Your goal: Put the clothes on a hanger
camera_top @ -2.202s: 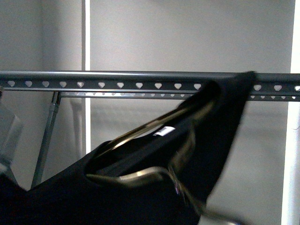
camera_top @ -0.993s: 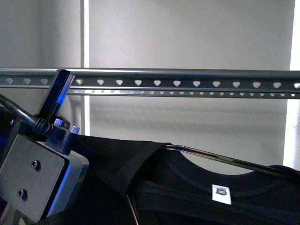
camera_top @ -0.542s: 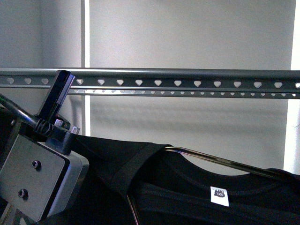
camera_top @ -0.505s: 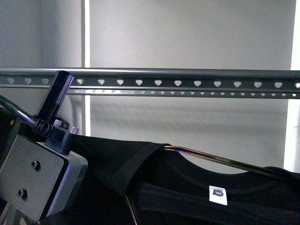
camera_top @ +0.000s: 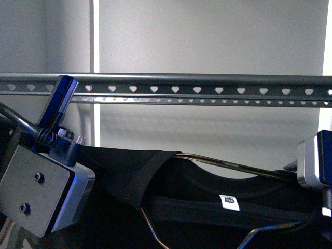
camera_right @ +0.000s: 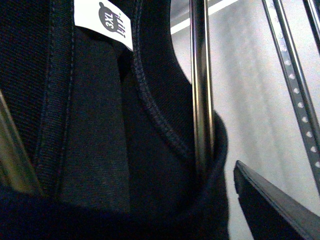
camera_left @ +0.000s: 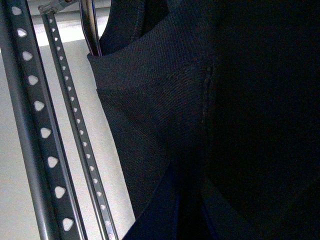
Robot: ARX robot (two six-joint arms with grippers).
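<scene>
The hanger [camera_top: 197,80] is a dark grey rail with heart-shaped holes that runs across the upper front view. Below it the clothes [camera_top: 171,189], a black T-shirt with a white neck label [camera_top: 229,202], sit on a thin shiny coat hanger [camera_top: 228,165]. My left gripper [camera_left: 182,202] is shut on the clothes' shoulder fabric beside the rail [camera_left: 37,130]; its body [camera_top: 41,192] fills the lower left. My right gripper [camera_right: 190,197] is open around the other shoulder and the coat hanger's wire [camera_right: 201,90], with one dark finger [camera_right: 267,202] showing.
A plain grey wall with a bright vertical strip [camera_top: 95,36] stands behind the rail. A second, thinner perforated bar [camera_top: 207,101] runs just under the rail. The rail's grey leg shows behind my left gripper.
The T-shirt, earlier swung up against the rail's right part, now hangs level below it. Its label has drifted right and down. My right gripper's body has come into view at the right edge.
</scene>
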